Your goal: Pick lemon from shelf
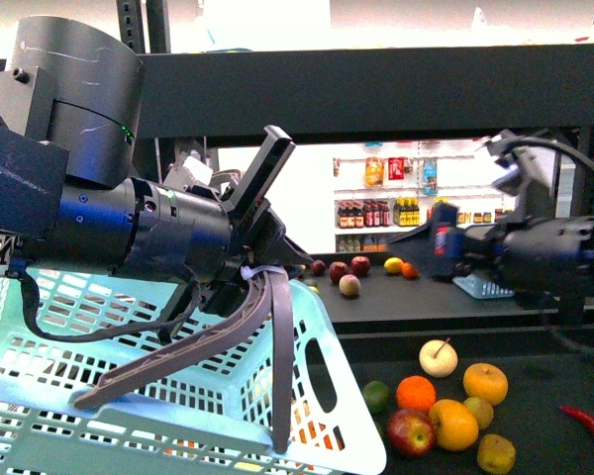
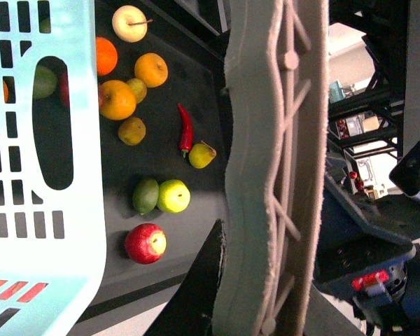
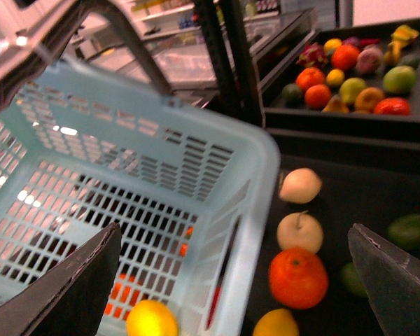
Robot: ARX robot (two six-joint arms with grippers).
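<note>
A bright yellow fruit lies blurred inside the light blue basket (image 3: 126,175), between my right gripper's wide-open fingers (image 3: 70,287). My right gripper (image 3: 234,287) is empty and hovers over the basket's rim and the black shelf tray (image 3: 364,203). In the front view it (image 1: 416,239) reaches in from the right above the shelf tray (image 1: 544,381). My left gripper (image 1: 267,242) is shut on the grey basket handle (image 1: 277,346) and holds the basket (image 1: 129,396) up at the lower left. The handle (image 2: 266,175) fills the left wrist view.
Loose fruit lies on the tray beside the basket: oranges (image 1: 416,393), a red apple (image 1: 411,432), a pale round fruit (image 1: 439,357), a lime (image 1: 376,397) and a red chili (image 1: 592,427). The shelf's upper beam (image 1: 396,89) spans overhead. More fruit (image 1: 360,265) sits on a farther tray.
</note>
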